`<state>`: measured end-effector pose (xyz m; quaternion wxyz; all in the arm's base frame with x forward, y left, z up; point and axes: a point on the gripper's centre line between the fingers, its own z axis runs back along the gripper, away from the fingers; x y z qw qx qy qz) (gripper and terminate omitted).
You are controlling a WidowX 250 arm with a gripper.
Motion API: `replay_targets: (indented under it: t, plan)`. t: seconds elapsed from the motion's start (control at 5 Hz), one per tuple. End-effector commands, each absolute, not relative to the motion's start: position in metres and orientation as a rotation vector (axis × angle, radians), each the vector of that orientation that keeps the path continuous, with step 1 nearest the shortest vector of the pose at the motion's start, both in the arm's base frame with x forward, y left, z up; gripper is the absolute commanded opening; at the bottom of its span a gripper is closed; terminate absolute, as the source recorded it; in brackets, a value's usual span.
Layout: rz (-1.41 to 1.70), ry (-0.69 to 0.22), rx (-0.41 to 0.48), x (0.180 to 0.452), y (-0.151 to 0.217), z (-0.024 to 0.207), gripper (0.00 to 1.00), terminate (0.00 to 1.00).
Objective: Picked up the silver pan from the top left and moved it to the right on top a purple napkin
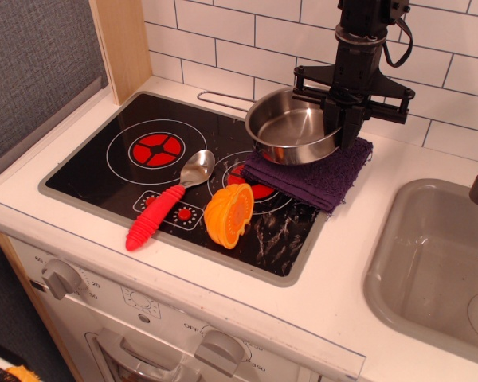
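Note:
The silver pan (293, 135) is a small shiny steel saucepan with a thin wire handle pointing left. It sits low over the purple napkin (319, 174), which lies at the right end of the black stovetop; I cannot tell whether the pan's base touches the cloth. My black gripper (340, 127) comes down from above and is shut on the pan's right rim. The pan covers the napkin's far left part.
A silver spoon with a red handle (163, 205) and an orange plastic piece (227, 213) lie on the stovetop (111, 171) in front. A grey sink (434, 263) is to the right. The white tiled wall is close behind the gripper.

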<state>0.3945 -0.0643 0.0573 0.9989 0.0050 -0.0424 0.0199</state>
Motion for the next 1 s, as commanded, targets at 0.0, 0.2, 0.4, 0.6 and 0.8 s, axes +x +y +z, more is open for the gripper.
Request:
replay_targets:
  t: [0.0, 0.2, 0.4, 0.6, 0.8]
  plan:
    - [-0.003, -0.118, -0.015, 0.401, -0.065, 0.072, 0.0, 0.0]
    - [-0.004, -0.099, -0.024, 0.401, -0.065, 0.073, 1.0, 0.0]
    - [0.025, -0.182, -0.052, 0.398, -0.069, 0.063, 1.0, 0.0]
    - [0.022, -0.21, -0.041, 0.378, -0.064, 0.067, 1.0, 0.0]
    - [0.062, -0.301, -0.041, 0.381, -0.066, 0.063, 1.0, 0.0]
